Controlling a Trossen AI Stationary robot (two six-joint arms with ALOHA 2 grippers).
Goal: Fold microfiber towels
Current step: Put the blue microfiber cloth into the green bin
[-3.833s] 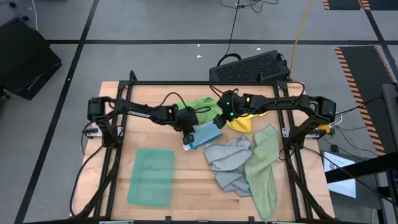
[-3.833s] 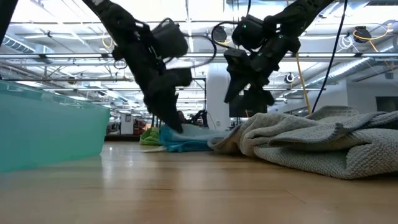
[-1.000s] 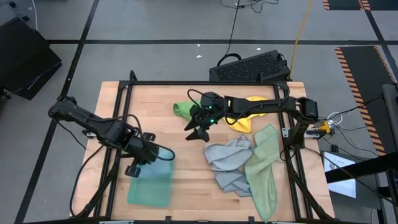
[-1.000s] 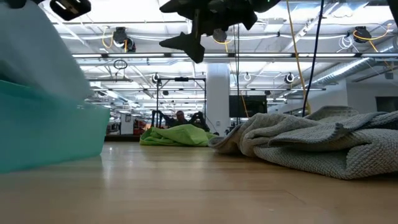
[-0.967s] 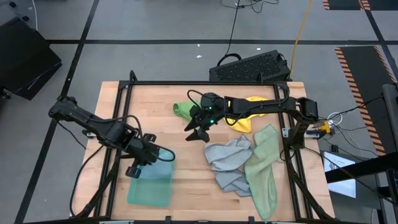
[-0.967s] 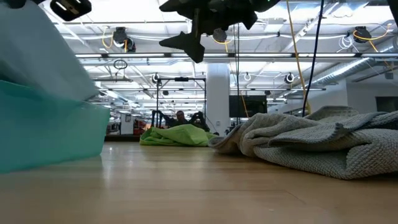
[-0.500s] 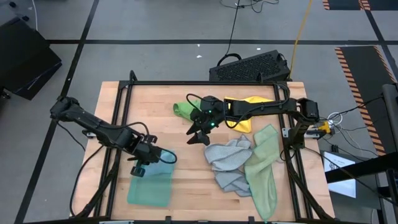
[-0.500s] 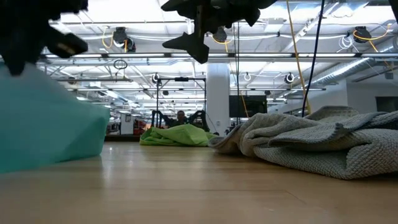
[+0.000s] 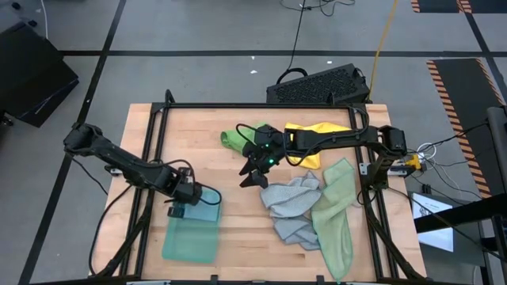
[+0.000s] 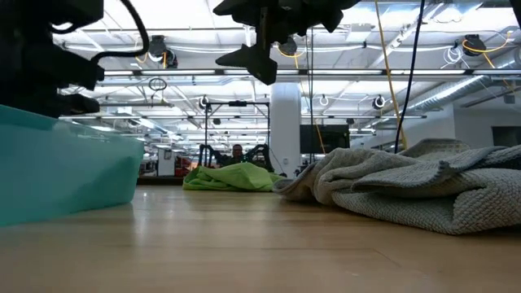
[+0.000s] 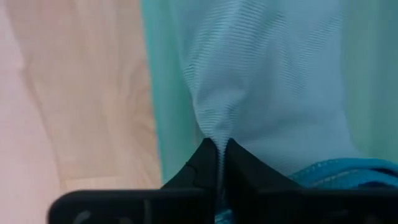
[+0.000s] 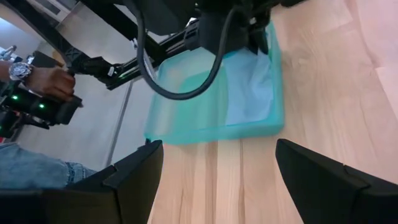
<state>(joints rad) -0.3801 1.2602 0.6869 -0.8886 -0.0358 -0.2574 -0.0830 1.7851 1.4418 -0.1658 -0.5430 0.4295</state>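
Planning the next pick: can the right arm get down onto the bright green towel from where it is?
Probably yes: the right gripper, open, hangs above the table beside the bright green towel, nothing between them.

Teal bin (image 10: 65,167) left, bright green towel (image 10: 232,177) far back, grey towel (image 10: 407,187) right, on worktop (image 10: 244,244); right gripper (image 10: 260,50) overhead.

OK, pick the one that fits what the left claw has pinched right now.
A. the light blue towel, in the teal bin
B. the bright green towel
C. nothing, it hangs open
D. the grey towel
A: the left claw is shut on a fold of the light blue towel, which lies in the teal bin at the table's left front.
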